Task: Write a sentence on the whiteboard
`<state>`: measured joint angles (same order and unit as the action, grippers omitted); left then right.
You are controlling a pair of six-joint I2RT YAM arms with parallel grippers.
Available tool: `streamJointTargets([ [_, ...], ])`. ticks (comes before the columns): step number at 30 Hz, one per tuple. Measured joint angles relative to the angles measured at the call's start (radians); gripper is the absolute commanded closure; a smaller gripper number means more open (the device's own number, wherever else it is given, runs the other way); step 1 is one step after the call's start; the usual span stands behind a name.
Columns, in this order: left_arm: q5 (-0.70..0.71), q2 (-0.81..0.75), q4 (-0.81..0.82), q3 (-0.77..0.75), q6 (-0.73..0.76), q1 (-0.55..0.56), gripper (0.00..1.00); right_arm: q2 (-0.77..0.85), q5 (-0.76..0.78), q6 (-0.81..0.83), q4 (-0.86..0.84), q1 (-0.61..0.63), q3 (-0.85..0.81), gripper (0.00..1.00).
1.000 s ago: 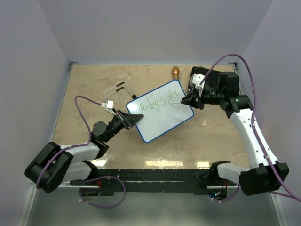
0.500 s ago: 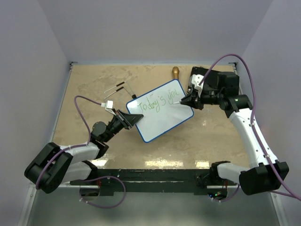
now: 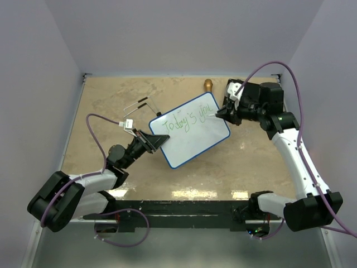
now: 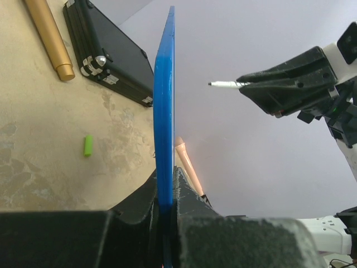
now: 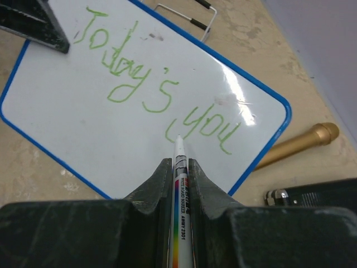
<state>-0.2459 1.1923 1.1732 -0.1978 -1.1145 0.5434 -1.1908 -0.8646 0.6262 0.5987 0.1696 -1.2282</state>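
- Step, as I read it: next word. Lower the right gripper (image 5: 178,164) gently, marker (image 5: 179,148) tip square to the whiteboard (image 5: 72,106). Little room is left past "you", so start on the blank lower half.
- Right gripper: pressed together on the marker, tip hanging off the surface.
- Left gripper (image 4: 165,187): pinching the whiteboard by its edge.
- Whiteboard sits mid-worktop (image 3: 106,100), angled, with green "Today's you" written on it.

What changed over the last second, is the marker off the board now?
The right gripper drew back toward the far side, and its marker tip now stands clear of the whiteboard, past "you". The left gripper stayed clamped on the board's edge. The board and green writing are unchanged.
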Motion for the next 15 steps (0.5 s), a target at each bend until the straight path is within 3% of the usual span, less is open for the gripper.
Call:
streamJointTargets([
  [7,-0.002,-0.017,0.002,0.008,0.0,0.0,1.0,-0.047,0.138,-0.107,-0.122,-0.009,-0.032,1.0],
  [15,-0.008,-0.034,0.003,0.008,0.001,-0.004,1.0,-0.121,0.197,-0.13,-0.151,-0.014,-0.04,1.0],
])
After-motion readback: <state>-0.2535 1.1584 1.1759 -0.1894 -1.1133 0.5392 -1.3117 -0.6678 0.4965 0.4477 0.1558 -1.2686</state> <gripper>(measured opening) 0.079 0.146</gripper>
